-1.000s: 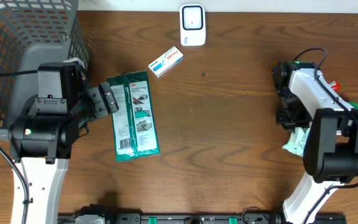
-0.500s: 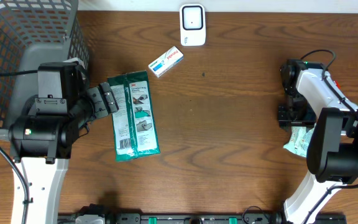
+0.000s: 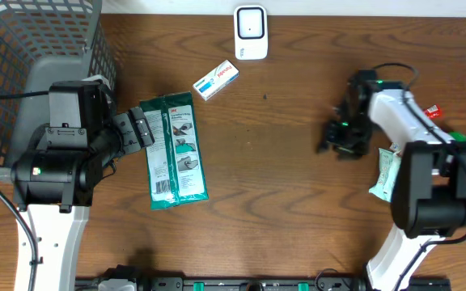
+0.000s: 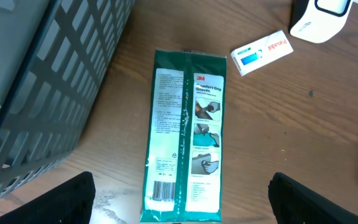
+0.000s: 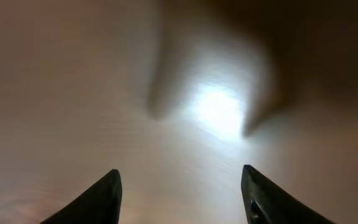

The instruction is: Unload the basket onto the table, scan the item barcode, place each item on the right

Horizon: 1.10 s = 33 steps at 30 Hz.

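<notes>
Gloves in a green pack (image 3: pixel 175 151) lay flat on the table (image 3: pixel 281 218), lengthwise in front of the left gripper (image 4: pixel 180 182). Its fingers stood spread wide to either side of the pack's near end, clear of it, a stance that looked suited to straddling the pack before closing. The barcode (image 4: pixel 161 190) sat at the near corner on the side of the basket (image 3: pixel 23 40), facing up. The pack would therefore probably need lifting and turning toward the white scanner (image 3: pixel 250 32), which stood at the table's far edge just beyond a small box (image 3: pixel 217 79). The right gripper (image 5: pixel 180 171) hung over bare wood well apart from all of these, its jaws parted and empty, with a crumpled green-and-white packet (image 3: pixel 387 174) lying beside its arm.
</notes>
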Available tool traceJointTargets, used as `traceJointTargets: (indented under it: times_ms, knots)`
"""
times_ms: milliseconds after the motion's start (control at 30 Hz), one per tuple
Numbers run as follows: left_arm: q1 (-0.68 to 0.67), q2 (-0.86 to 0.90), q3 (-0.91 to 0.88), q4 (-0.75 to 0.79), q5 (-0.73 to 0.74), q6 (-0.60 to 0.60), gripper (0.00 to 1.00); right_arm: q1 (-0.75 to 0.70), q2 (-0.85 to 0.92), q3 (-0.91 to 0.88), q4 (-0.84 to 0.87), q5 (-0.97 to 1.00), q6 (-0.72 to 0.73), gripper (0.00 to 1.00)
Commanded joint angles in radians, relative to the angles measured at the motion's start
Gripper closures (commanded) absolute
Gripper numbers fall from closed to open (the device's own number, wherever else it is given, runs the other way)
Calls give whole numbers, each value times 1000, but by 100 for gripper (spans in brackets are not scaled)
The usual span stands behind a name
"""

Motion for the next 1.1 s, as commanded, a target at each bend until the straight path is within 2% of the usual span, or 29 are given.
traceJointTargets:
  times_ms: [0,100,233,267,400,467,600,767,933,1067]
  knots:
    - [1,0,9,-1,-9,20,10,156,-3,8,107,-200,26,41]
    - [1,0,9,-1,-9,20,10,262,-3,8,151,-138,64,40]
    - [1,0,9,-1,-9,20,10,393,-2,7,110,83,130,47]
    - [1,0,9,-1,-9,20,10,447,-2,2,43,203,146,56]
    - [1,0,9,-1,-9,20,10,465,-2,-43,-37,265,168,82]
    - [1,0,9,-1,-9,20,10,452,-2,-90,-42,274,167,89]
    - [1,0,9,-1,-9,20,10,384,-2,-201,-43,304,167,92]
    - [2,0,9,-1,-9,20,10,206,-2,-314,-60,417,168,96]
    - [2,0,9,-1,-9,20,10,24,-2,-329,-86,515,167,97]
    - [1,0,9,-1,-9,20,10,-84,-2,-328,-32,611,167,96]
